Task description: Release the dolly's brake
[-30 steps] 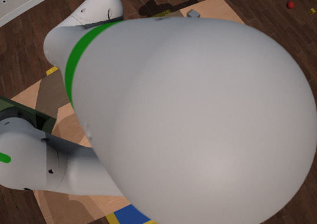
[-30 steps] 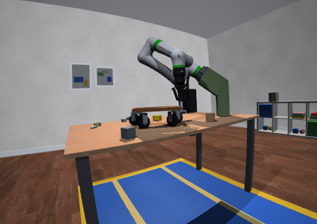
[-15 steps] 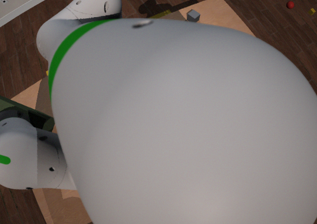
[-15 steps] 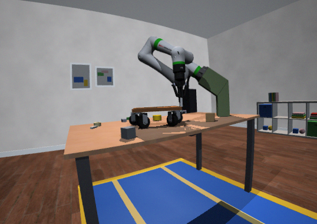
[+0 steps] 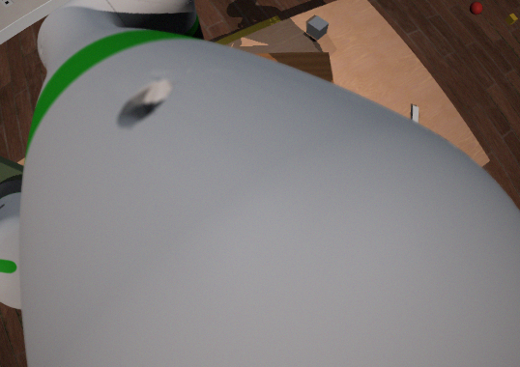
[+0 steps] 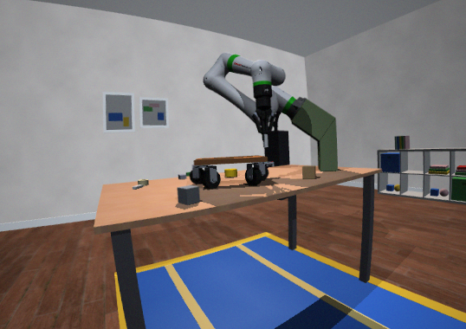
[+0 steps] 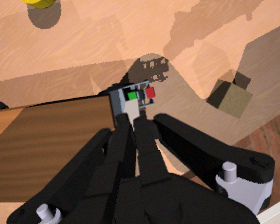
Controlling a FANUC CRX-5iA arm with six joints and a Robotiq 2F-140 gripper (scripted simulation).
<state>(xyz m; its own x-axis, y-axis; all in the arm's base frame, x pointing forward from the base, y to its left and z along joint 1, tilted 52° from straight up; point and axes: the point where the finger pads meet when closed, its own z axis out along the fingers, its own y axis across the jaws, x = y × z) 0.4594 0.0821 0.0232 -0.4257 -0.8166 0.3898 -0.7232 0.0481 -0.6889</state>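
Note:
The dolly (image 6: 229,159) is a brown wooden deck on black casters and stands on the table. In the wrist view its deck corner (image 7: 51,143) lies at the left, with the caster's brake pedal just past it: a green end (image 7: 131,95) and a red end (image 7: 151,92). My gripper (image 7: 134,109) is shut and empty, with its fingertips right above the pedal's green end. In the exterior view the gripper (image 6: 265,143) hangs point-down over the dolly's right end, a little above the deck. I cannot tell whether the tips touch the pedal.
A grey cube (image 6: 188,194) sits near the table's front edge. The arm's body fills most of the top view.

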